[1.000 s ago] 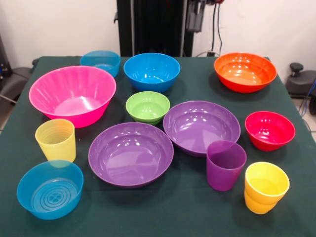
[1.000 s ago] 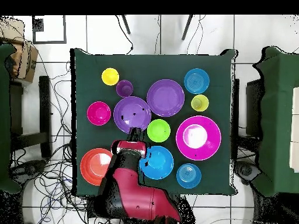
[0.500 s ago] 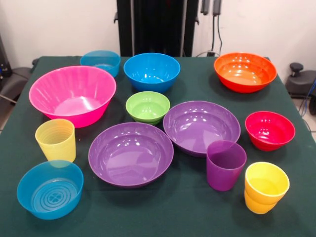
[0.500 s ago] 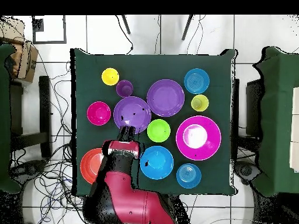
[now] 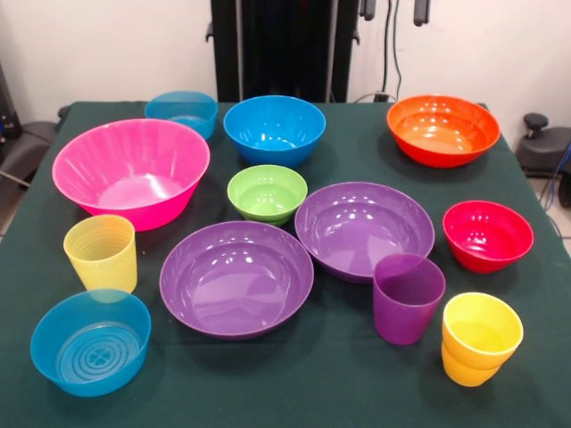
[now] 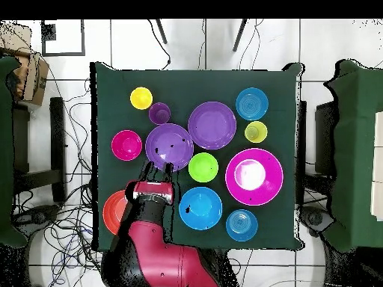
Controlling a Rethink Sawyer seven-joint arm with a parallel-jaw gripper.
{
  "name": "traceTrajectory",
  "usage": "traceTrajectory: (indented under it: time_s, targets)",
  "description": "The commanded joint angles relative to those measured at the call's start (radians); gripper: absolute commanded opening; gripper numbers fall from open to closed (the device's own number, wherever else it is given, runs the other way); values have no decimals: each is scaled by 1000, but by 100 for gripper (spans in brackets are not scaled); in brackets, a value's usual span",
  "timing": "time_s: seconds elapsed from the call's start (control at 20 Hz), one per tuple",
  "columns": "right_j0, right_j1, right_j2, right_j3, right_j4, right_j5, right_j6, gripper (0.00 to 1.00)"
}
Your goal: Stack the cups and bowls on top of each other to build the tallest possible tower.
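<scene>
All the bowls and cups stand apart on the green table. The pink bowl [image 5: 131,169], blue bowl [image 5: 274,127], orange bowl [image 5: 442,129], green bowl [image 5: 267,193], red bowl [image 5: 487,234], two purple bowls [image 5: 236,278] [image 5: 364,229] and two translucent blue bowls [image 5: 181,110] [image 5: 90,341] sit upright. The ribbed yellow cup [image 5: 101,252] and purple cup [image 5: 408,297] stand alone. One yellow-orange cup stands alone. My gripper [image 5: 393,9] is open and empty, high above the table. In the overhead view the gripper [image 6: 160,170] hangs by a purple bowl's [image 6: 169,146] rim.
In the overhead view the red arm [image 6: 153,239] covers part of the orange bowl [image 6: 114,211]. The table's [image 5: 294,392] front strip is bare cloth. The black pedestal [image 5: 277,45] stands behind the table.
In the front view the fingertips have spread apart and shifted right at the top edge. In the overhead view the arm has swung left toward the orange bowl. No cup or bowl moved.
</scene>
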Motion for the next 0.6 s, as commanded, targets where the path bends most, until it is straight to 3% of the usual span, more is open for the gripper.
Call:
traceTrajectory:
  time_s: [0.05, 0.6]
  targets:
    - [-25, 64, 64, 20, -47, 105, 143, 100]
    - [-68, 137, 91, 5, -99, 11, 162, 100]
